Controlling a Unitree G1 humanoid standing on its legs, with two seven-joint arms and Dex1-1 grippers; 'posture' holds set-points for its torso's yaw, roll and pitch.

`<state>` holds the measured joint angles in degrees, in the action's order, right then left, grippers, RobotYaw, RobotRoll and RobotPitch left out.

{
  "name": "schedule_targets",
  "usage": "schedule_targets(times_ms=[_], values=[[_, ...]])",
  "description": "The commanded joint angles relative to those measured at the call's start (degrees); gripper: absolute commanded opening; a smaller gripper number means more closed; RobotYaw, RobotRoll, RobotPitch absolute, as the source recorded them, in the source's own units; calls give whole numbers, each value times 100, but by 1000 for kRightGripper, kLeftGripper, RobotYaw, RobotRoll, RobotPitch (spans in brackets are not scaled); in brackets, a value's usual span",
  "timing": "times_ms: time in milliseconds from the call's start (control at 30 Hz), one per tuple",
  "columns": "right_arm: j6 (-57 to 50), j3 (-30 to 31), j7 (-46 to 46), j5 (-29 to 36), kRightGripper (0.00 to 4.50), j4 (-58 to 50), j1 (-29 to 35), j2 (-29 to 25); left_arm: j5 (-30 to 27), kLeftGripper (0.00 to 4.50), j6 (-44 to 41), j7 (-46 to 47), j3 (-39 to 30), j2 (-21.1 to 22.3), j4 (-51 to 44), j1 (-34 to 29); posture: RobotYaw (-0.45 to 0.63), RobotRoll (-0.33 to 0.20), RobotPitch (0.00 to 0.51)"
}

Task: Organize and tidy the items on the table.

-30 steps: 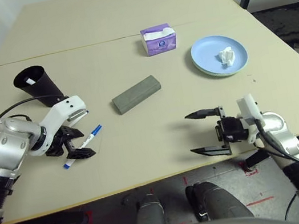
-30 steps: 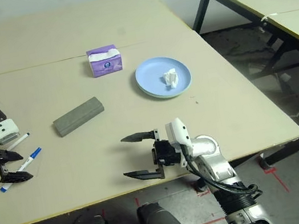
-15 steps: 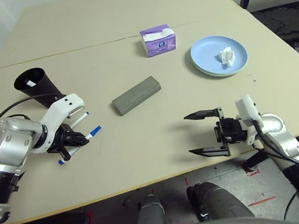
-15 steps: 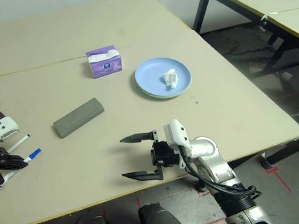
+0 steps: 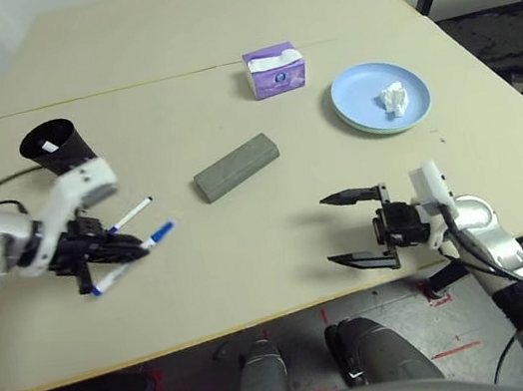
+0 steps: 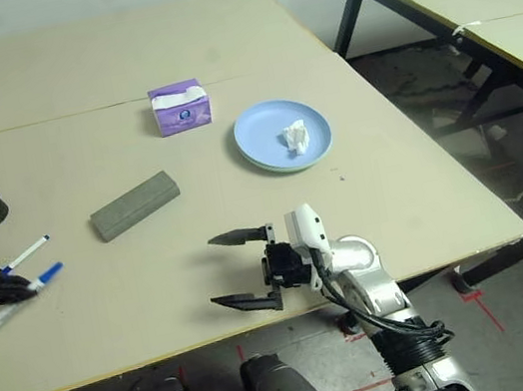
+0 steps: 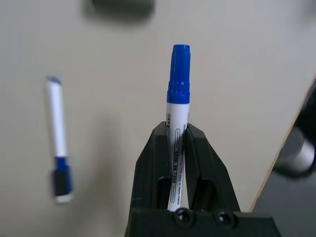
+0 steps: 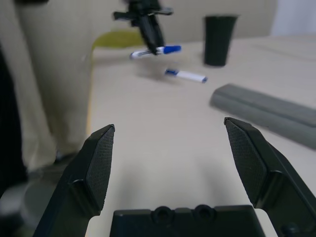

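1. Marker (image 7: 177, 94) sat clamped in the left gripper (image 5: 99, 252), lifted clear of the table (image 5: 287, 282). Long axis ran along the fingers, blue cap forward.
2. Right gripper (image 5: 360, 227) hung wide open, empty.
3. Second marker (image 5: 130, 215) lay just beyond.
4. Best move, I'd judge: carry it upright over the black cup (image 5: 52, 146), cap down.

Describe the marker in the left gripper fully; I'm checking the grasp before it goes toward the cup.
The held marker is a slim white barrel with small printed text and a blue cap, plastic by its look. The left gripper is shut on the barrel below the cap, so the capped end juts out past the fingertips. It is lifted clear of the table, roughly level. A second marker lies on the table close by, apart from it.
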<state>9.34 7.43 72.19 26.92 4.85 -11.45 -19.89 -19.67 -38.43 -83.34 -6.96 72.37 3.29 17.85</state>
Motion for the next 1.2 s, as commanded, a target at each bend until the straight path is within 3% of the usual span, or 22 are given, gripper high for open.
schedule_targets(times_ms=[33,267,500,700,967,1200], values=[[-248,-260,-543,145,4500,-1,-155,199,-323,271,-24,371,-925,-168,-109,-309,21,0,146],[-576,-508,-1178,139,4500,119,-285,368,-692,271,-260,1901,-2648,-1077,-658,-638,79,0,146],[-649,-491,-1257,118,4500,240,-330,439,-690,271,-188,3332,-3403,-1700,-964,-614,118,0,143],[-636,-402,-1150,57,4500,325,-348,438,-520,271,327,4204,-3486,-1894,-933,-437,135,0,145],[-697,-344,-1118,30,4500,305,-325,475,-169,271,1045,4960,-3105,-2015,-405,-28,128,0,147],[-776,-277,-1141,10,4500,75,-126,452,15,271,1552,5396,-2557,-2227,572,912,89,0,154]])
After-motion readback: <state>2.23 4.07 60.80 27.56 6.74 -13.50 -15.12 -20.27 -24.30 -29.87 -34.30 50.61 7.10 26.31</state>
